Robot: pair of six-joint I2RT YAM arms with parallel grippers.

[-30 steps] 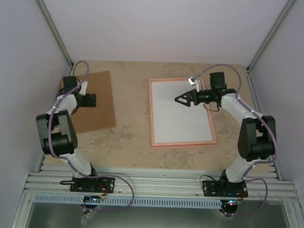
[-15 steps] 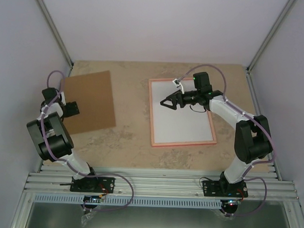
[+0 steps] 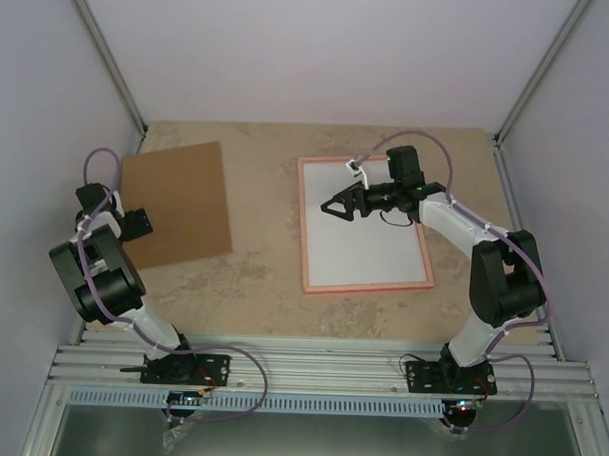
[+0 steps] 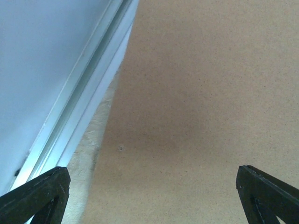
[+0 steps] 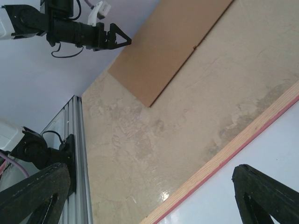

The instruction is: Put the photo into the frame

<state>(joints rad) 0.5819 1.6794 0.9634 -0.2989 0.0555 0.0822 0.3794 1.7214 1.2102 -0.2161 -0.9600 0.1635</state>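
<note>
Moved leftward since a second ago: right gripper (image 3: 330, 207), jaws wide and empty, above the photo (image 3: 369, 250) lying white side up inside the pink frame (image 3: 306, 228); left gripper (image 3: 135, 222), equally wide, empty, back at brown board (image 3: 180, 199) left edge.

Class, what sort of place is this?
Probably a robotics lab test cell: left arm and right arm bolted to an aluminium rail, plain walls boxing in the table, just a pink frame and brown board.
</note>
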